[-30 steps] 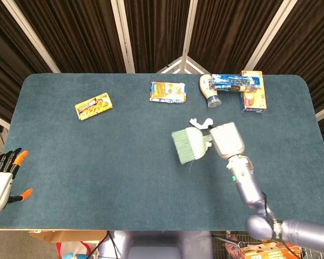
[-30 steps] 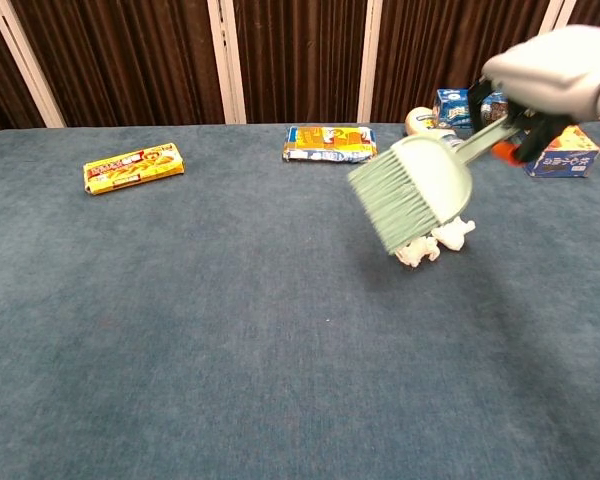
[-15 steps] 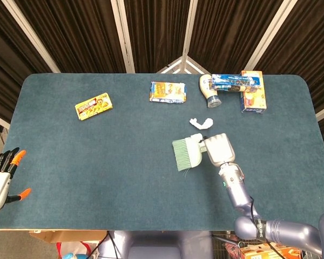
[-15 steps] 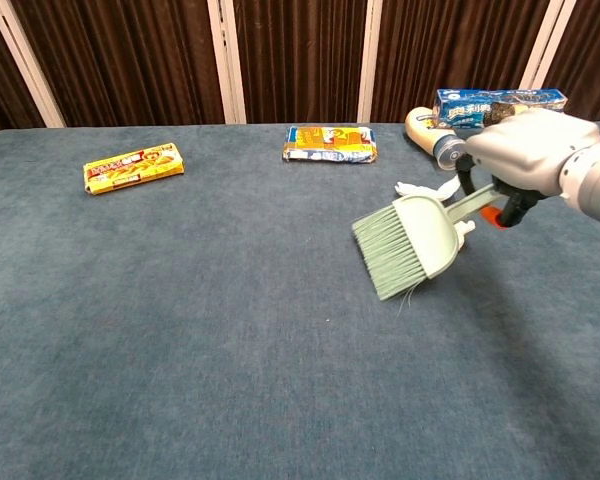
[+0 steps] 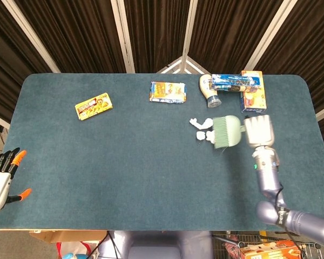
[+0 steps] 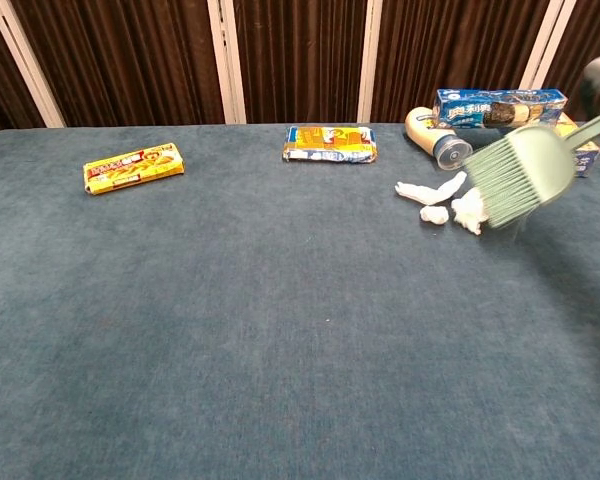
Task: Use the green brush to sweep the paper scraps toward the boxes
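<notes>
dark curtains [image 5: 86,32], blue-carpeted table [image 5: 124,162]

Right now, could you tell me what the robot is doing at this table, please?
The right hand holds the green brush, its bristles by the white paper scraps on the blue table. The scraps lie a little short of the boxes and bottle at the far edge. The left hand hangs open off the near left corner, holding nothing.

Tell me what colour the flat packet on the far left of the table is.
The packet is yellow with red print, clearest in the chest view.
</notes>
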Available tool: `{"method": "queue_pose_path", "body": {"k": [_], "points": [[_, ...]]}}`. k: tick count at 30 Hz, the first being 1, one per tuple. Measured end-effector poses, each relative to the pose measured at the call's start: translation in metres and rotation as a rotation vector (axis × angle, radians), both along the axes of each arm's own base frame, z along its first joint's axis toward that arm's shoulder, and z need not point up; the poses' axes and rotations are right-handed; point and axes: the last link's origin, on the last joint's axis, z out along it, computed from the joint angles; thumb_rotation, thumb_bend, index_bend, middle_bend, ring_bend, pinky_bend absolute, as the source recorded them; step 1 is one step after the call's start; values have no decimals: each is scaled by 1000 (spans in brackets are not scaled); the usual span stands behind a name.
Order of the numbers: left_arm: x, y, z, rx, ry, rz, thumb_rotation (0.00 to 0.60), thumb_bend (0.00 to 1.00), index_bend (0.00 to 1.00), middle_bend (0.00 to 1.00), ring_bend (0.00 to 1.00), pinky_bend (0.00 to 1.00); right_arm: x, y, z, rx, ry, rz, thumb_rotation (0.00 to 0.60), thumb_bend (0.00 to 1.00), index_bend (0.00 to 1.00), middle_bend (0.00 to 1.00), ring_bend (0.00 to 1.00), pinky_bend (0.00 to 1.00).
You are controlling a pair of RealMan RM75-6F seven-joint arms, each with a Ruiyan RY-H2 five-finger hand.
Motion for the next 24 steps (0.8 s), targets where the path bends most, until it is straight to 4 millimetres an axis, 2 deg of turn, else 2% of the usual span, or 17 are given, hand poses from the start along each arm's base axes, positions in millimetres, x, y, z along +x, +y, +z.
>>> {"method": "queue_pose_path", "body": {"k": [6, 10, 17, 24], "points": [[0, 1, 0, 1, 3, 2, 600, 51, 0, 0, 0, 0, -1, -5, 33, -67, -26, 11, 600, 600, 782, 973, 1000, 999], [1, 1, -2, -2, 7, -2, 600, 51, 0, 0, 0, 0, 10, 0, 34, -54, -75, 47, 600, 600, 781, 973, 1000, 999], [3, 0, -3, -4, 12, -6, 600, 51, 0, 0, 0, 0, 37, 9, 9, 35, -141, 106, 600, 600, 781, 973, 1000, 999], [1, 1, -2, -3, 6, 2, 600, 51, 0, 0, 0, 0, 59, 10, -31, 127, -157, 129, 600, 600, 782, 973, 1000, 999]]}}
